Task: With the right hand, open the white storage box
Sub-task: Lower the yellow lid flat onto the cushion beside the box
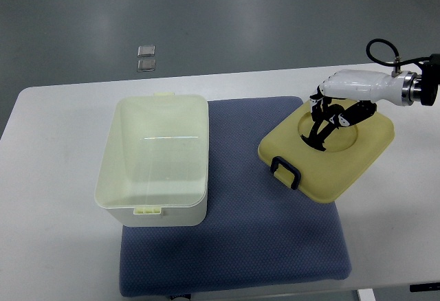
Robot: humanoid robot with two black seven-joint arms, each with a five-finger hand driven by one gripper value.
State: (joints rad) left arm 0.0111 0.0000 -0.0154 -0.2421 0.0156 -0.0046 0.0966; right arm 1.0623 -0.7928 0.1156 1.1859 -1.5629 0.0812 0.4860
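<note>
I see my right hand (328, 114) coming in from the three o'clock edge, its white shell leading to dark fingers (322, 130) that curl down into the round recess of the lid (328, 151). They touch the lid's top, but I cannot tell whether they grip anything there. The lid is pale yellow, off the box, and is partly over the blue mat (268, 232) and partly over the desk (55, 205). It sits turned at an angle, its long axis running from about eight o'clock to two o'clock, with its black handle (287, 170) on the edge facing seven o'clock.

At nine o'clock from the lid, well apart from it, stands the white storage box (155, 160), open and showing a bare interior. Its long axis runs twelve to six, with a small latch tab at each short end. Its six o'clock end rests on the mat, and its left side overhangs onto the desk.

The desk is white with rounded corners. Beyond it, at twelve o'clock, the floor (240, 19) is grey, with two small square floor plates (146, 58) set in it.
</note>
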